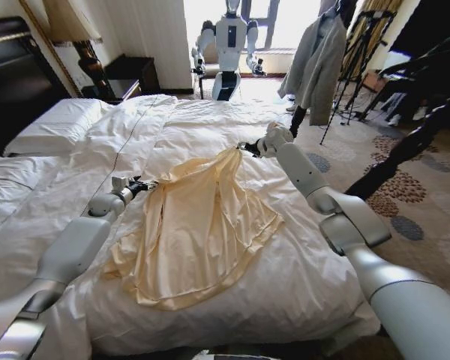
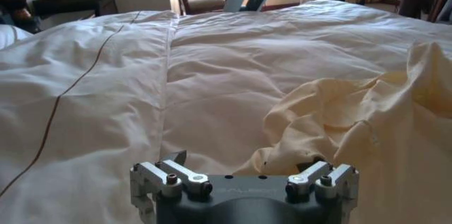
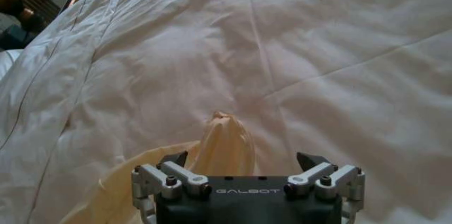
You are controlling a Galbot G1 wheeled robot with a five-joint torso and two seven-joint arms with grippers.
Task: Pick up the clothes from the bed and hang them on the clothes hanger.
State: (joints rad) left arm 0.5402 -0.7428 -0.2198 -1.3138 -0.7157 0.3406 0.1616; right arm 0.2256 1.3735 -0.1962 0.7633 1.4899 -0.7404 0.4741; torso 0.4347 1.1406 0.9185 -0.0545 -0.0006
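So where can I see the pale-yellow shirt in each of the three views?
Head view: the shirt lies spread at the picture's centre, between both claws.
Left wrist view: it is bunched in the lower right.
Right wrist view: a raised fold at the lower centre.
Shared landmark: the white duvet, on which it lies in every view.

Head camera looked forward and down from bed (image 1: 300,300) side toward window, taking in whole duvet. Left wrist camera sat low over left gripper (image 2: 244,173), close to duvet, facing window. Right wrist camera looked steeply down over right gripper (image 3: 247,166). All shared yellow garment (image 1: 199,217).
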